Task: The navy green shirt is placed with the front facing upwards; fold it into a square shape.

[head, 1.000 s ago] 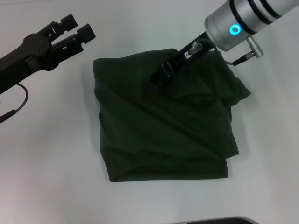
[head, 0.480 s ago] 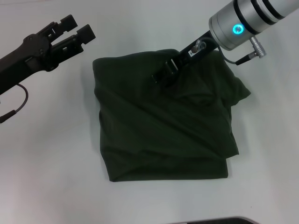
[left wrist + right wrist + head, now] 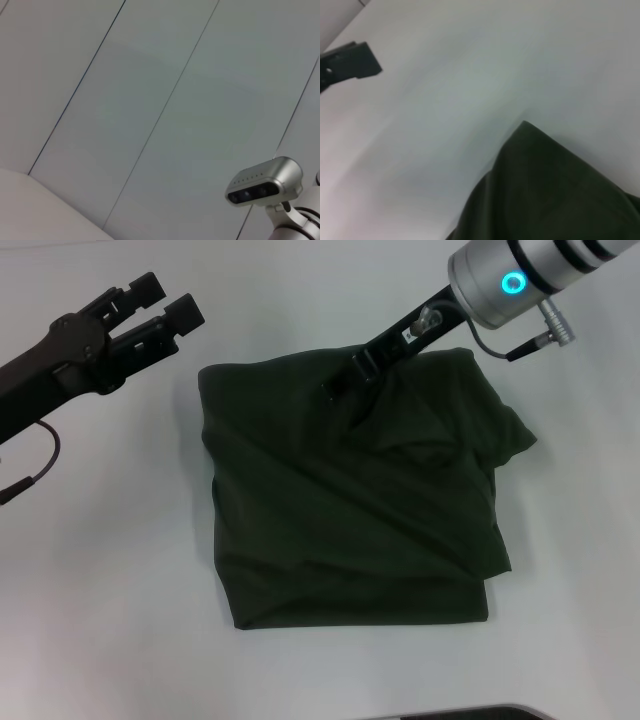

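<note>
Head view shows the left tool [image 3: 165, 302] held above the bare table [image 3: 100, 570], well left of the shirt [image 3: 350, 510] and touching nothing, its two fingers apart. In the middle lies the shirt, already folded into a rough square: its near edge and left side are fairly straight, while the right side bulges where a fold of cloth sticks out past the outline, and the top is creased. No lettering shows on the upper face. The right tool [image 3: 345, 388] sits over the shirt's far edge, right of centre; it is dark against dark cloth, so I cannot tell whether its fingers are apart or clamped on a fold.

The step in hand looks like finishing the last fold at that far edge. To do it well, the right tool should come away straight up so no cloth drags with it, and the bulge on the right wants tucking inward so the four sides match. Any smoothing should run from the centre outward, or the layers beneath will shift.

Count: one shirt, two tools, one table. The right wrist view shows a corner of the shirt on the table; the left wrist view shows only a panelled surface and a grey camera unit [image 3: 265, 182].
</note>
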You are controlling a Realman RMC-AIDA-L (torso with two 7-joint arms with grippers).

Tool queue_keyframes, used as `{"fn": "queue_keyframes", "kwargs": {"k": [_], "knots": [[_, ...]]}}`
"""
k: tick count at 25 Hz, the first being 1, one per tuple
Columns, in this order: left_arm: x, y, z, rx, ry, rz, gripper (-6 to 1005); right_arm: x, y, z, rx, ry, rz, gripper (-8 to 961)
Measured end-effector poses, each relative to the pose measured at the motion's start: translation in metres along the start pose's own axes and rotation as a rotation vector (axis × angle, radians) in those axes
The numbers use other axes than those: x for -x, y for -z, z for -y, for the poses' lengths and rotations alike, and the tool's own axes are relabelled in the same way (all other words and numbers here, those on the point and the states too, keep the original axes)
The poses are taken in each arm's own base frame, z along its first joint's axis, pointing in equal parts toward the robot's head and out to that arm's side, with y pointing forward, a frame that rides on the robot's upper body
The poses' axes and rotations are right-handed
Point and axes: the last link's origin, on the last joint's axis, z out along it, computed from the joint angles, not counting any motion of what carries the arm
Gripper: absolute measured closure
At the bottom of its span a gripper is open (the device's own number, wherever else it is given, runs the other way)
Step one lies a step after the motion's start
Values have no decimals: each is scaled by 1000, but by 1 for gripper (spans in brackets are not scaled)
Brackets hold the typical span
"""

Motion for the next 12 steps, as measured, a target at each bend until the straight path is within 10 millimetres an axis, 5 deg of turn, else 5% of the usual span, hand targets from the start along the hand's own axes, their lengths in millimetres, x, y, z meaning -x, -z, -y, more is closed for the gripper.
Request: {"fn": "queue_keyframes", "kwargs": {"k": [12], "knots": [[-1, 0, 1, -5, -2, -3, 82, -3, 13, -9, -11, 18, -27, 434]]}}
